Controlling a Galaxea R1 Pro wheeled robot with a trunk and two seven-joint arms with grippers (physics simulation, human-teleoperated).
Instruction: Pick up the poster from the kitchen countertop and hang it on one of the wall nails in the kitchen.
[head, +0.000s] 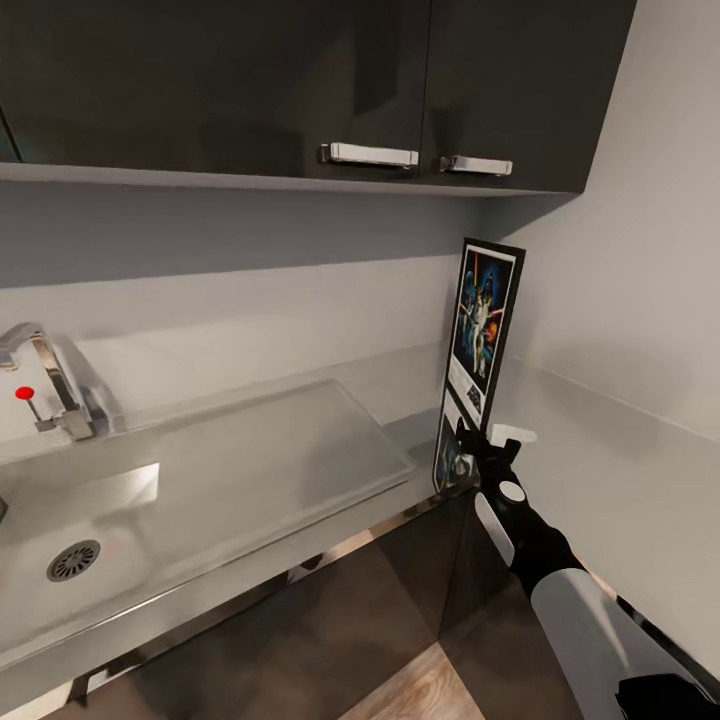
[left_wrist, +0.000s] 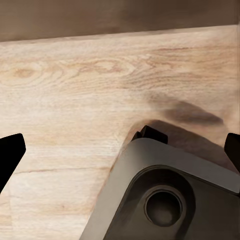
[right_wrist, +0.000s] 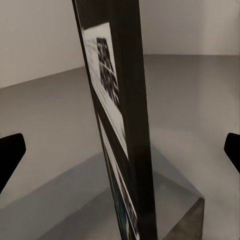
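The poster stands upright in the corner of the kitchen countertop, with its black frame, white border and dark blue artwork facing left. My right gripper reaches up to the poster's lower near edge. In the right wrist view the poster is seen edge-on, and the right gripper is open with one black fingertip far out on each side of it. My left gripper is open and hangs over the wooden floor. The wall nails are out of view.
A steel sink with a drainboard and a tap lies left of the poster. Dark wall cabinets hang overhead. Bare grey walls meet behind the poster. The robot's own base is below my left gripper.
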